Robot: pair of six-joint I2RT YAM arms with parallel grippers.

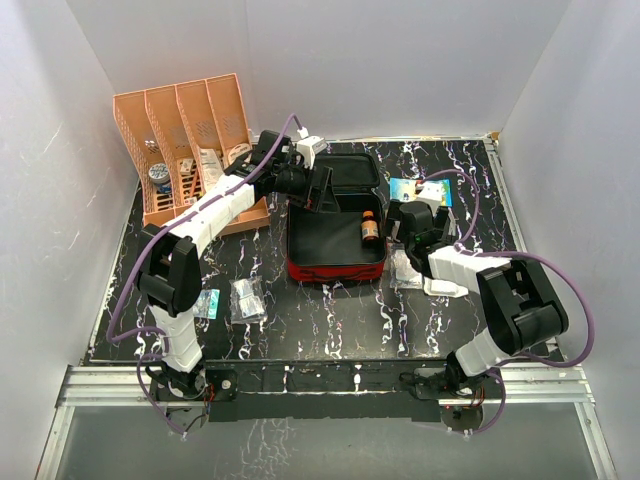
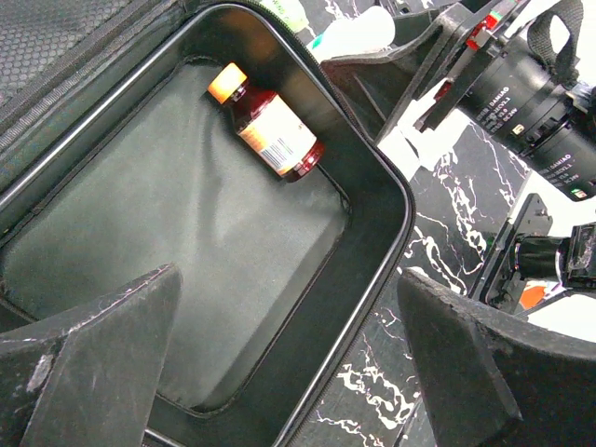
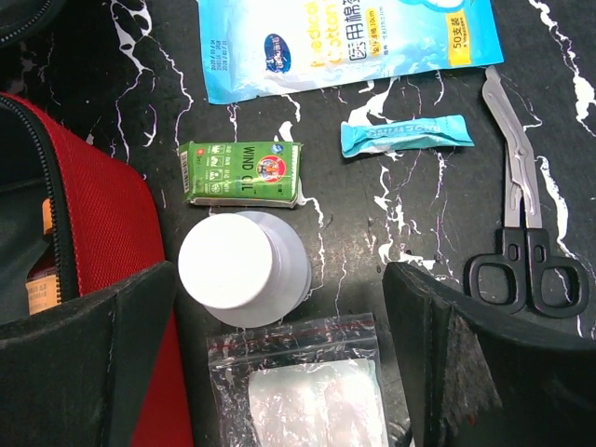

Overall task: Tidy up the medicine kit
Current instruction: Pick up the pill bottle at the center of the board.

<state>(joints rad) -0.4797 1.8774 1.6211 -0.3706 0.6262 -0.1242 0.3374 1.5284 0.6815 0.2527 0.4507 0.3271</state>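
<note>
"Right wrist view first. What is under the right gripper [image 3: 279,279]?"
"A white jar [image 3: 244,268], standing up, right between its wide-open fingers. The medicine kit [image 3: 102,233] lies open just to the left, so the right arm is nearer."
"Any words?"
"The green box [image 3: 240,173] says WIND OIL. The blue bag [image 3: 345,42] shows 50."
"And the left gripper [image 2: 289,279]?"
"Wide open too, over the kit, holding nothing. A brown bottle [image 2: 268,123] lies inside."

Black marbled counter [image 1: 330,320]: medicine kit [image 1: 335,270] at centre; orange rack [image 1: 185,120] at 10 o'clock; clear bags [image 1: 245,298] at 8 o'clock; blue packet [image 3: 345,42], green box [image 3: 242,173], white bottle [image 3: 244,268] and scissors [image 3: 521,223] at 3 o'clock.
</note>
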